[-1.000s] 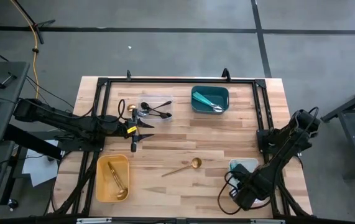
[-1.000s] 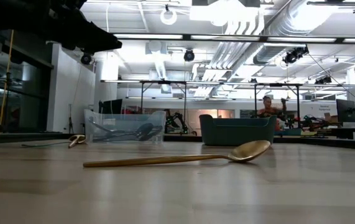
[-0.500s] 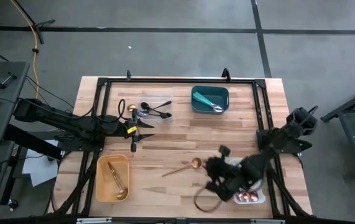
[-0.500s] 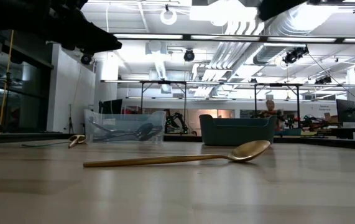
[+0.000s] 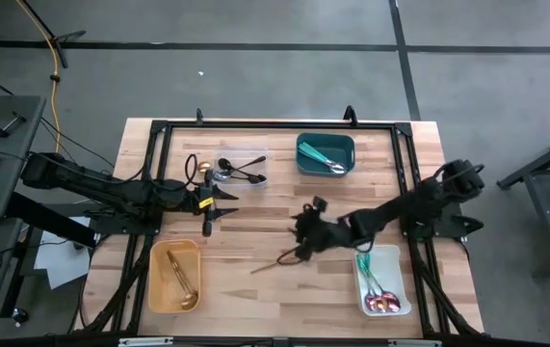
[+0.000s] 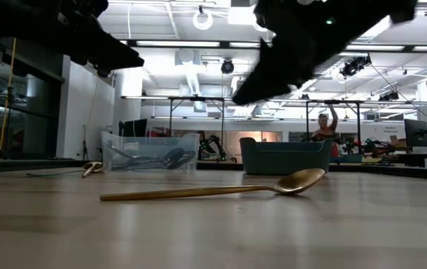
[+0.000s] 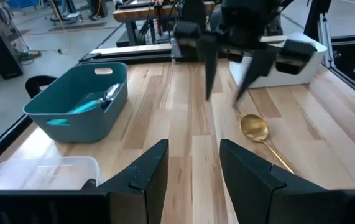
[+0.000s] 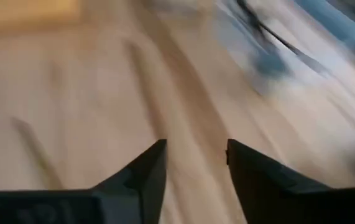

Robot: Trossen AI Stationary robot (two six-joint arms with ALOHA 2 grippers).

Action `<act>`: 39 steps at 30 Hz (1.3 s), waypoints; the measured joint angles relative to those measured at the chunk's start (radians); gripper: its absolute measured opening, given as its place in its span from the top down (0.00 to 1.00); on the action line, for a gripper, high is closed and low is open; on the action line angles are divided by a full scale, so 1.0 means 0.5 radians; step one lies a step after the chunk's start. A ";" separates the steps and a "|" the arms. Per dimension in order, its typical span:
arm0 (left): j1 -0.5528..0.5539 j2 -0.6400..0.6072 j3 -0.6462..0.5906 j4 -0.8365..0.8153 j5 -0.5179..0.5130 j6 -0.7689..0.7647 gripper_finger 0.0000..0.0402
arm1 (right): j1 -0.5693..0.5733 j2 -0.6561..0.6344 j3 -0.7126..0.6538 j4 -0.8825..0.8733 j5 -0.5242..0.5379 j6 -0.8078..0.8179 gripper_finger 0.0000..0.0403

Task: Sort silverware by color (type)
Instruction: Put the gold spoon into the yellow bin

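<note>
High view showed one gold spoon (image 5: 291,255) lying loose on the wooden table (image 5: 255,207), with its bowl toward the white tray (image 5: 395,275) and its thin handle pointing toward the yellow bin (image 5: 159,289). Its long line ran slanted across the boards.

The right gripper (image 5: 305,224) hung over the middle of the table, just above and beside the spoon's bowl. Its jaws were apart and held nothing. In the left wrist view the two dark fingers (image 7: 209,68) pointed down, and the spoon's bowl (image 7: 254,127) lay just below and a little to one side of them, with the handle running away from the jaws. So the right arm was much nearer the spoon than the left. The right arm was stretched long and low from its side of the table, reaching toward the centre.

The left gripper (image 5: 207,204) waited near the clear box (image 5: 246,159) of black spoons, well apart from the gold spoon. Its jaws were apart and empty too.

The next move probably needed the right jaws to drop down across the spoon's thin handle or neck.
</note>
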 joint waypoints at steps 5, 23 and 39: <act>0.000 0.000 0.000 0.002 0.000 0.000 0.66 | -0.187 0.001 -0.245 1.127 -0.545 -0.571 0.48; 0.000 0.000 0.000 -0.018 0.001 -0.108 0.66 | -0.454 0.001 -0.164 1.533 -0.661 -0.926 0.45; 0.000 0.000 -0.001 -0.011 0.001 -0.124 0.66 | -0.360 0.001 -0.163 1.514 -0.661 -0.926 0.45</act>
